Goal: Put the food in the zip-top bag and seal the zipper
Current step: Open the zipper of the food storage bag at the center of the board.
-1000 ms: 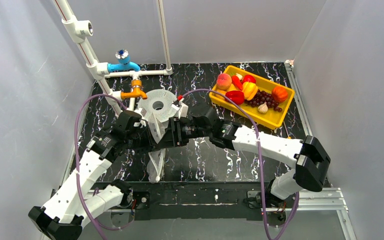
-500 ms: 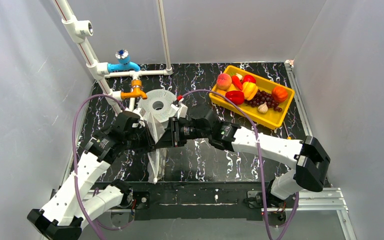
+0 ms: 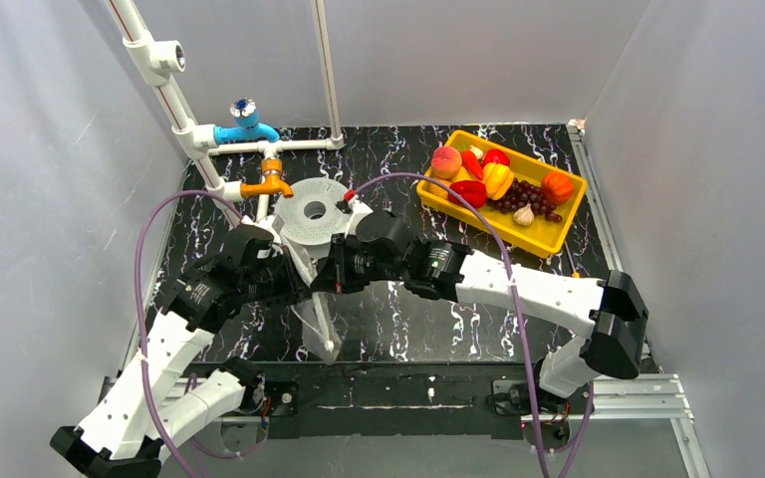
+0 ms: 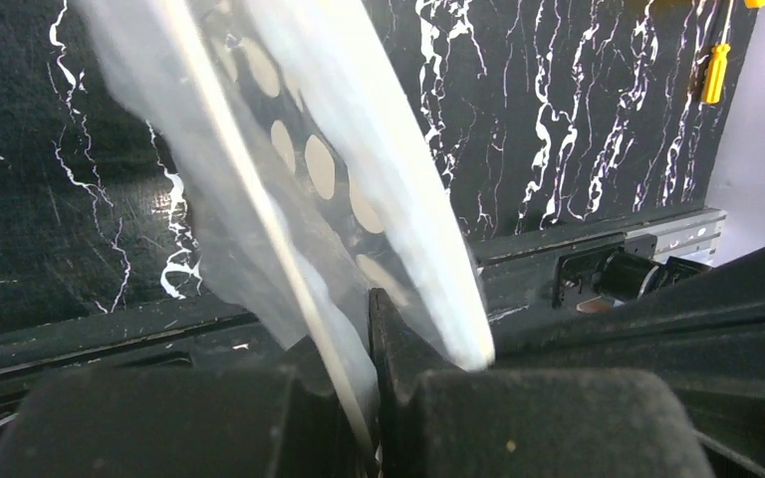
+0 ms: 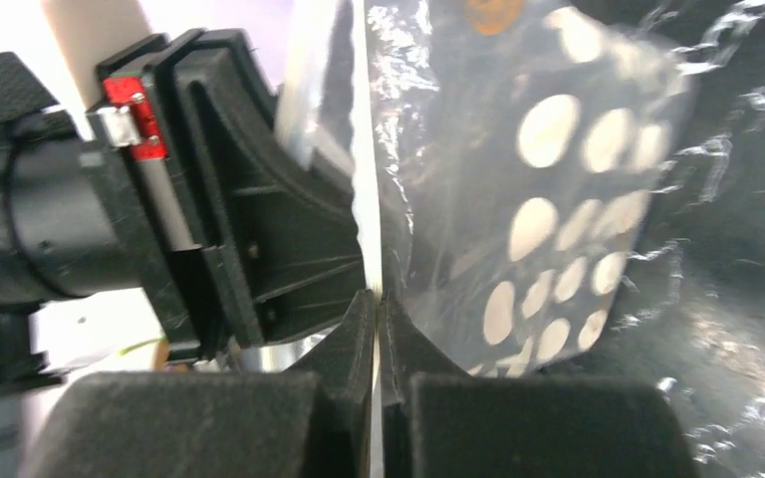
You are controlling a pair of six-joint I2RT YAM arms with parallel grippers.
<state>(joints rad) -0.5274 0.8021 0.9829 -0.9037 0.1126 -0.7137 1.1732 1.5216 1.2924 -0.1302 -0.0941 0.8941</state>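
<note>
From above, the bag [image 3: 317, 304] hangs above the middle of the desk [image 3: 428, 319], nearer its front edge, held up between the two arms. The left gripper [image 3: 294, 280] and right gripper [image 3: 325, 280] meet at its top, just in front of a grey spool [image 3: 314, 211]. All the food [image 3: 498, 181] (peach, peppers, grapes) lies in the yellow tray [image 3: 560, 237] at the far right corner. The bag looks empty.

In the left wrist view, the jaws are closed flat on thin dotted film, which drapes limp beyond the fingertips. It looks light, soft and slippery.

In the right wrist view, the jaws are pressed together on a pale strip [image 5: 365, 199] along the bag's edge, probably the zipper. That stiffer band looks the safest place to grip; the film beside it would likely slide or crumple.
</note>
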